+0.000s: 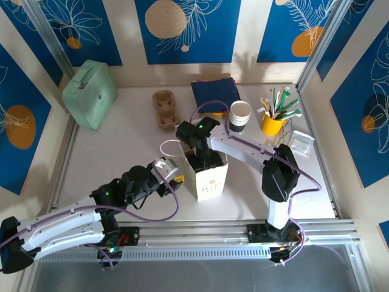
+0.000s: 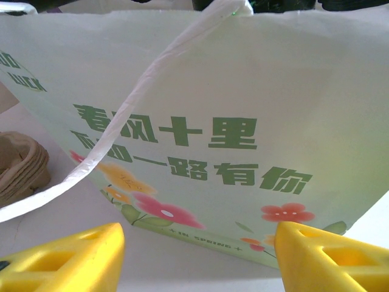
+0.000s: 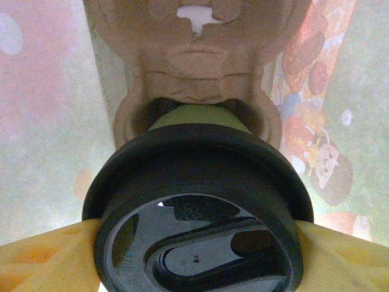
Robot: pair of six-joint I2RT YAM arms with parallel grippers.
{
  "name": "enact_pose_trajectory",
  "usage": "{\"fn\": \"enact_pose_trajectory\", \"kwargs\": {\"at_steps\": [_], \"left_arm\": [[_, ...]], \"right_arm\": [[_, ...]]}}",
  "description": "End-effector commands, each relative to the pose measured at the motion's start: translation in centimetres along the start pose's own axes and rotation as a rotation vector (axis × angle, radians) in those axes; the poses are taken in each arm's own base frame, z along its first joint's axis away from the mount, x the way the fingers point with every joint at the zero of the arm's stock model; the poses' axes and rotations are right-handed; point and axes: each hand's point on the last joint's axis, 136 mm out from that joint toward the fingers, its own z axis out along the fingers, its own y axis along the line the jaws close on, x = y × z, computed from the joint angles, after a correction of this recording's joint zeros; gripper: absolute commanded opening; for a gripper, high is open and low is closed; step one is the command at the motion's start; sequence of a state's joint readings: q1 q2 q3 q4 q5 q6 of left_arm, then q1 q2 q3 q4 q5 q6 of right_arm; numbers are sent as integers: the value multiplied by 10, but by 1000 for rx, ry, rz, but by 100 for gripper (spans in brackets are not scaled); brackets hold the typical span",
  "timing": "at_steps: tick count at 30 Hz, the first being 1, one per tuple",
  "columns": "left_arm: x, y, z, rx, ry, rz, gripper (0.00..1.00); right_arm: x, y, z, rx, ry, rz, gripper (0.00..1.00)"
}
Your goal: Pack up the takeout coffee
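The takeout coffee is a light cup under a round black lid, and it stands inside the printed paper bag. My right gripper is part open around it, with a yellow finger at each side of the lid. Around the cup's base, a brown cardboard carrier lies on the bag's floor. In the top view my right gripper reaches down into the bag's mouth. My left gripper stands open just off the bag's flowered side, holding nothing. The bag's white handle droops in front of it.
A mint-green case stands at the back left. A cardboard cup carrier, blue napkins, a stack of lidless cups, a yellow pot of utensils and a small clear box line the back.
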State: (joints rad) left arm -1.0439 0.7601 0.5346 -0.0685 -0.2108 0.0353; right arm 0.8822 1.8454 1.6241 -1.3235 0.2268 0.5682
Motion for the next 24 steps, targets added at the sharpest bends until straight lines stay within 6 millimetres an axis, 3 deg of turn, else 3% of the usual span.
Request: {"fn": "enact_pose_trajectory", "kwargs": {"at_steps": [1,14,24], "left_arm": [[-10,1,-5,-3,-27,10,66],[-9,3,-10,-9,-33,2,66],[-9,3,-12,-10,-36,-4,66]], "right_arm": [[1,6,14,-22,26,8,73],[2,8,28,-23,41,12,73],[-1,8,6,-25,-3,13,76]]}}
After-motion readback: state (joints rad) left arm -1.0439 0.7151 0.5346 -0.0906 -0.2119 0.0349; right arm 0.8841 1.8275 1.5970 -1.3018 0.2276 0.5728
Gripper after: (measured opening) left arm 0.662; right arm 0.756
